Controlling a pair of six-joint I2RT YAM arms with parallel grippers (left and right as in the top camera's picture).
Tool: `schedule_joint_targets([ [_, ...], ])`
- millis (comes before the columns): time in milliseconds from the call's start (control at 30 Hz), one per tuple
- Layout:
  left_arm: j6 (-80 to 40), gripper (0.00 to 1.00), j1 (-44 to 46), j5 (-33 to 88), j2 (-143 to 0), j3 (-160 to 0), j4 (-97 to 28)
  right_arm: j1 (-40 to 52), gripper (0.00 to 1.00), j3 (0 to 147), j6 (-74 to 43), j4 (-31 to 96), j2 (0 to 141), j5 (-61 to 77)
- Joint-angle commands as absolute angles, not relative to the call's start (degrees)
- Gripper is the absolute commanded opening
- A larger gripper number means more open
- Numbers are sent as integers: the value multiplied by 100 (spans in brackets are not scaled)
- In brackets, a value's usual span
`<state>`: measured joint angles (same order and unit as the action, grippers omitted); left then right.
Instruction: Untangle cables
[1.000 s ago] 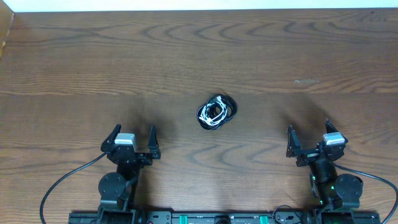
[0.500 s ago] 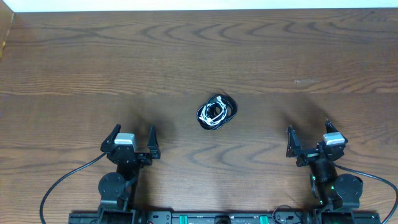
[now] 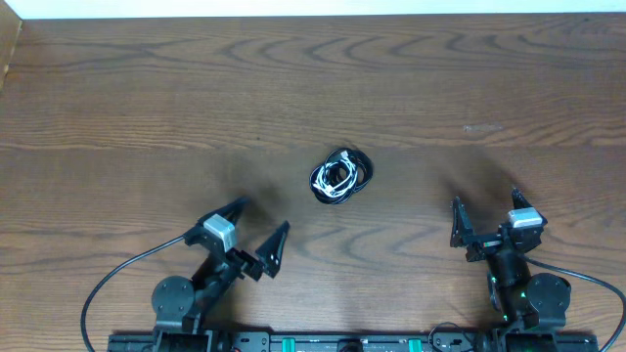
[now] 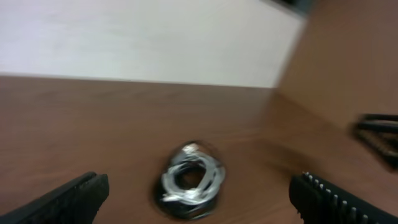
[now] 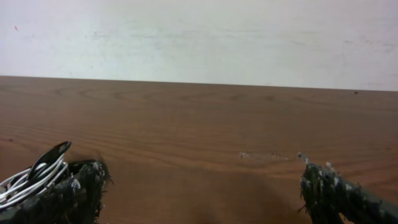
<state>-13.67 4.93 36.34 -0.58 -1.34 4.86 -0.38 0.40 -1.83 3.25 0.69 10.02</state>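
Tangled coil of thin black and white cables (image 3: 341, 176): light, floppy; pinch an outer loop. Left gripper (image 3: 265, 214) and right gripper (image 3: 485, 198) wide open, empty.

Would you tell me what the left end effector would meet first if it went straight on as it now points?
Most likely nothing on the table: it would pass over the cables bundled there; depth is uncertain.

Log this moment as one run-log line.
tangled black-and-white cable bundle: untouched on wooden table | left gripper: open, aimed above bundle | right gripper: open, empty
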Motion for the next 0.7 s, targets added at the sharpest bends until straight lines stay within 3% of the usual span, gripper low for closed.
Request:
schedule_joint_targets([
  [0, -1564, 98, 462, 4259, -23, -707, 652, -1, 99, 30, -75, 346, 32, 956],
  [167, -1026, 98, 250, 3588, -336, -2067, 126, -1, 99, 30, -75, 346, 32, 956],
  [467, -582, 98, 30, 3555, -3144, -5933, -5413, -1, 99, 30, -75, 346, 32, 956],
  [667, -585, 98, 30, 4040, -3903, -6355, -6678, -1, 99, 30, -75, 346, 32, 956],
])
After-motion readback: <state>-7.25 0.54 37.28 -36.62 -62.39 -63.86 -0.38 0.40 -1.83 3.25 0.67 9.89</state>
